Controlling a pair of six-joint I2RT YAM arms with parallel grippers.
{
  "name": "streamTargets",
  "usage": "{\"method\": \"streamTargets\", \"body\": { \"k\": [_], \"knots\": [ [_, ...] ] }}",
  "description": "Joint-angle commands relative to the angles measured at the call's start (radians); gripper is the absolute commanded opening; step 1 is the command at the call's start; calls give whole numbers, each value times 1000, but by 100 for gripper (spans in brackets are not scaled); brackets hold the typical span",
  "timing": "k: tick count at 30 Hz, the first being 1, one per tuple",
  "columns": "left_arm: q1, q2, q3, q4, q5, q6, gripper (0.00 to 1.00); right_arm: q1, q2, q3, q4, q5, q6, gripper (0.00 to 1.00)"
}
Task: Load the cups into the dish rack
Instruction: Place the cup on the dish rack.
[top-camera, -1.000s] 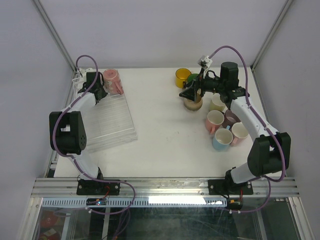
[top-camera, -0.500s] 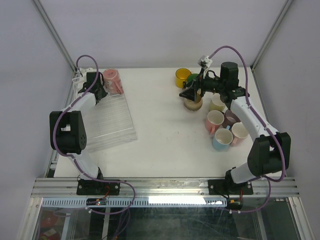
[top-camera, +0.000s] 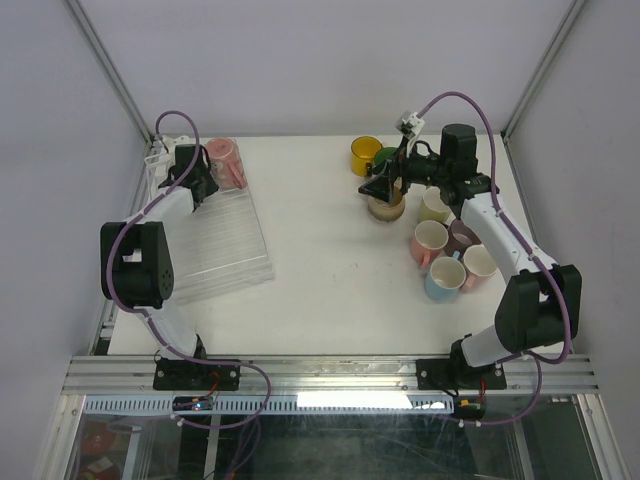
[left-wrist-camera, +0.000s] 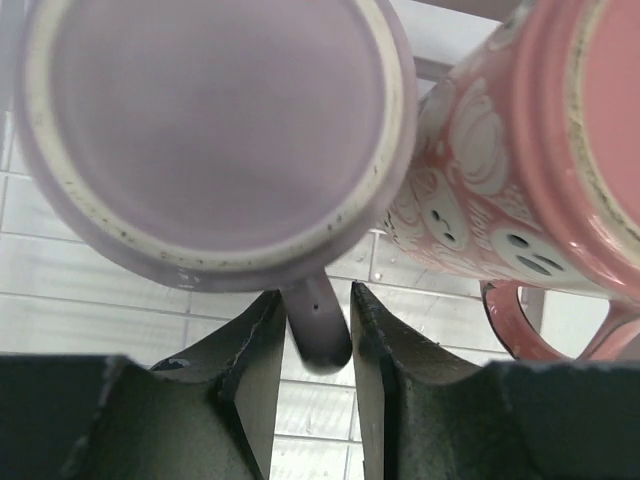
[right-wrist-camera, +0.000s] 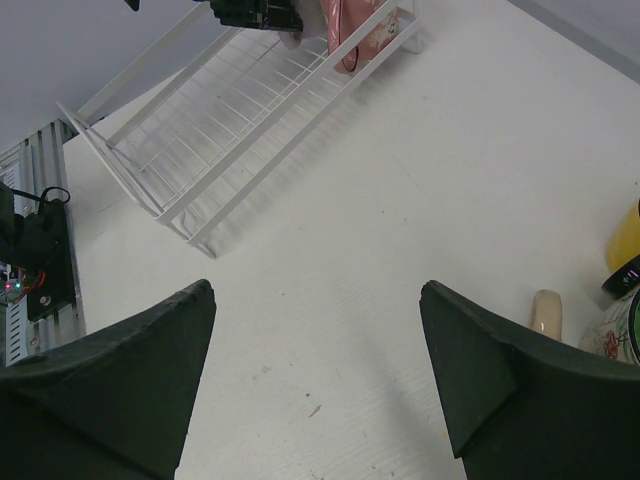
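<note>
My left gripper (top-camera: 198, 180) is at the far end of the clear dish rack (top-camera: 225, 250). In the left wrist view it (left-wrist-camera: 315, 296) is slightly open around the handle of an upside-down lilac mug (left-wrist-camera: 210, 130) that rests on the rack's ribs. A pink patterned mug (left-wrist-camera: 520, 150) stands right beside it and also shows in the top view (top-camera: 226, 160). My right gripper (top-camera: 378, 186) is wide open and empty (right-wrist-camera: 315, 290), hovering over a beige mug (top-camera: 385, 207). Yellow (top-camera: 364, 152), green (top-camera: 389, 157), pale yellow (top-camera: 435, 205), pink (top-camera: 428, 240), mauve (top-camera: 463, 234), light blue (top-camera: 444, 277) and cream (top-camera: 480, 264) mugs stand on the right.
The rack (right-wrist-camera: 250, 110) lies along the table's left edge, beside the metal frame rail (top-camera: 105, 310). A beige handle (right-wrist-camera: 546, 312) and a yellow mug edge (right-wrist-camera: 630, 235) show at the right of the right wrist view.
My left gripper has shifted slightly to the right as its fingers loosen. The right arm has not visibly moved.
</note>
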Motion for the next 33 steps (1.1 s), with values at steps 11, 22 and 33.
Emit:
{"method": "streamTargets", "body": {
  "k": [11,22,33],
  "knots": [
    [-10,-113,-45,68,46,11,43,6,-54,11,7,7,-18,86],
    [-6,-304,-87,18,115,43,55,6,-54,23,-12,5,-26,86],
    [125,-397,-11,-152,157,78,45,6,-45,29,-24,2,-35,86]
  ]
}}
